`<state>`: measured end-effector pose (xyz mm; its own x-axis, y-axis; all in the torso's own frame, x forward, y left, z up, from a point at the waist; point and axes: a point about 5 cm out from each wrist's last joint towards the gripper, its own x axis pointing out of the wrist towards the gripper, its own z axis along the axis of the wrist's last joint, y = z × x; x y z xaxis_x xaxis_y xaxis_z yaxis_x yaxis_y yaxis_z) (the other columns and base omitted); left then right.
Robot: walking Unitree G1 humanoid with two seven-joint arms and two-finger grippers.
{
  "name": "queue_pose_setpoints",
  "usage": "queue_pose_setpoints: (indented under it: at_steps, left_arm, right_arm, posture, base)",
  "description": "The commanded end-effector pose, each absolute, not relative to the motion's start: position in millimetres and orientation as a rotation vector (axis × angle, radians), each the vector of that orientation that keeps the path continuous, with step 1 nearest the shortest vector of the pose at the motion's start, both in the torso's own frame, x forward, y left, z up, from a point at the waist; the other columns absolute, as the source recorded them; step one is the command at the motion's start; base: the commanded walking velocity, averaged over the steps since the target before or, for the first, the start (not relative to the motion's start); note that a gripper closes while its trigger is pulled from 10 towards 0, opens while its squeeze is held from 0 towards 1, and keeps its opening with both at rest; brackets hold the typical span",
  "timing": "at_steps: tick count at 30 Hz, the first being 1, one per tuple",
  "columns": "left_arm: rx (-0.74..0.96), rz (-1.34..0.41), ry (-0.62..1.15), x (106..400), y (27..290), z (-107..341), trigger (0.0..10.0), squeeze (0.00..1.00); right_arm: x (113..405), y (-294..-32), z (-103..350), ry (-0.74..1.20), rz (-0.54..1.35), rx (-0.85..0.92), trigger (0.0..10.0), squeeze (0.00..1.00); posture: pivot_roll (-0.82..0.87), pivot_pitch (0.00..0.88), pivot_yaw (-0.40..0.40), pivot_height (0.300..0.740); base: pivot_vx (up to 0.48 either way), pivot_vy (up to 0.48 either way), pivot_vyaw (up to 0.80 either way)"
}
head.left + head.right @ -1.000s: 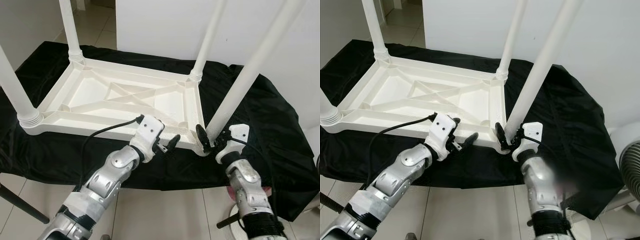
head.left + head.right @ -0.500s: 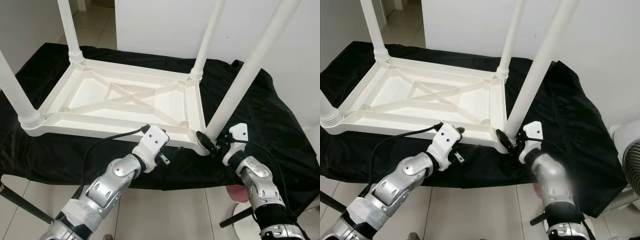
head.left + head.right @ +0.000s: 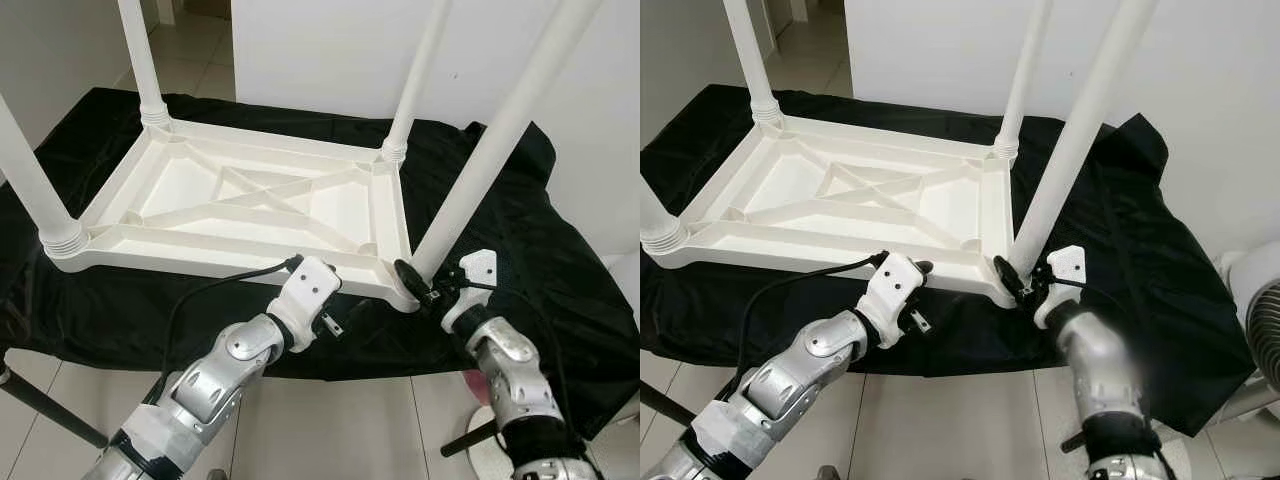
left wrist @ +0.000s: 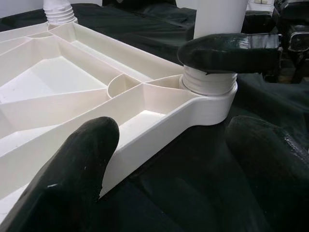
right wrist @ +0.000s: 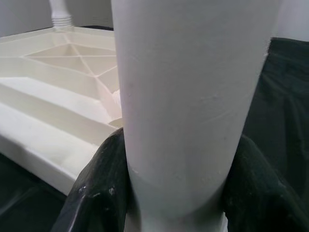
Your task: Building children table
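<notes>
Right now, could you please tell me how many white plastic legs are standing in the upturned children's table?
4: far-left white plastic leg, far-right leg, near-left leg, and near-right leg, gripped at its base by the right gripper.

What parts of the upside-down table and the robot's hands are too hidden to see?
- Tops of the four legs: cut off by the upper edge in the eye views.
- Tabletop face: turned down against the black cloth.
- Thread where the near leg meets the table: hidden by the right gripper in the eye views.
</notes>
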<state>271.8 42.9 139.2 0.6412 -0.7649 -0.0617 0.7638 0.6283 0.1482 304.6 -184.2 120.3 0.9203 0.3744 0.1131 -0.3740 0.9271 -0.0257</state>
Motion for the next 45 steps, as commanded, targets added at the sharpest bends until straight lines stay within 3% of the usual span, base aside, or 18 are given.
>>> queue_pose_setpoints:
  at_steps: [1,9,13,19,24,25,26,27,34,35,36,45]
  left_arm:
    - [0.174,-1.056,0.022,263.3,38.5,136.3,10.0,0.0]
    - [0.173,-1.056,0.029,262.2,39.4,136.1,10.0,0.0]
    - [0.171,-1.05,0.031,262.9,40.3,136.5,10.0,0.0]
    - [0.166,-1.041,0.037,263.3,42.2,136.4,10.0,0.0]
    - [0.162,-1.035,0.042,262.5,43.3,135.9,10.0,0.0]
    - [0.161,-1.033,0.042,262.4,43.6,136.0,10.0,0.0]
    - [0.161,-1.033,0.042,262.4,43.6,136.0,10.0,0.0]
    - [0.161,-1.032,0.043,262.3,43.6,136.1,10.0,0.0]
    - [0.151,-1.039,0.046,260.3,42.4,135.6,10.0,0.0]
    - [0.156,-1.047,0.047,259.2,43.0,134.7,10.0,0.0]
    - [0.16,-1.05,0.049,258.5,43.9,133.8,10.0,0.0]
    - [0.18,-1.042,0.045,261.9,49.9,135.2,10.0,0.0]
  right_arm:
    - [302.6,-187.1,111.9,-0.065,0.302,0.008,10.0,0.0]
    - [300.0,-176.1,109.8,-0.061,0.131,0.057,10.0,0.0]
    - [300.5,-156.3,105.7,-0.025,-0.062,0.14,10.0,0.0]
    - [302.7,-132.5,107.5,0.006,-0.122,0.195,10.0,0.0]
    - [302.1,-116.2,114.4,-0.027,-0.05,0.197,10.0,0.0]
    - [300.5,-116.7,117.0,-0.048,-0.03,0.203,10.0,0.64]
    - [300.5,-116.7,117.0,-0.048,-0.03,0.203,10.0,0.64]
    - [298.8,-117.5,119.2,-0.068,-0.001,0.215,10.0,1.0]
    - [291.7,-130.4,125.5,-0.145,0.083,0.117,10.0,1.0]
    - [289.3,-136.1,124.8,-0.148,0.121,0.106,10.0,0.7]
    - [287.4,-141.3,124.6,-0.152,0.148,0.097,10.0,0.0]
    - [290.6,-181.4,125.1,-0.147,0.299,-0.022,10.0,0.0]
  posture:
    - [0.0,0.024,-0.076,0.74]
    - [0.0,0.024,-0.074,0.74]
    - [0.0,0.026,-0.078,0.74]
    - [0.0,0.024,-0.076,0.74]
    - [0.01,0.021,-0.079,0.74]
    - [0.01,0.022,-0.079,0.74]
    - [0.01,0.022,-0.079,0.74]
    - [0.01,0.021,-0.08,0.74]
    - [-0.01,0.027,-0.077,0.74]
    - [-0.01,0.028,-0.079,0.74]
    - [-0.01,0.029,-0.079,0.74]
    - [-0.01,0.026,-0.085,0.74]
  base:
    - [0.0,0.0,0.0]
    - [0.0,0.0,0.0]
    - [0.0,0.0,0.0]
    - [0.0,0.0,0.0]
    - [0.0,0.0,0.0]
    - [0.0,0.0,0.0]
    - [0.0,0.0,0.0]
    - [0.0,0.0,0.0]
    - [0.0,0.0,0.0]
    - [0.0,0.0,0.0]
    - [0.0,0.0,0.0]
    - [0.0,0.0,0.0]
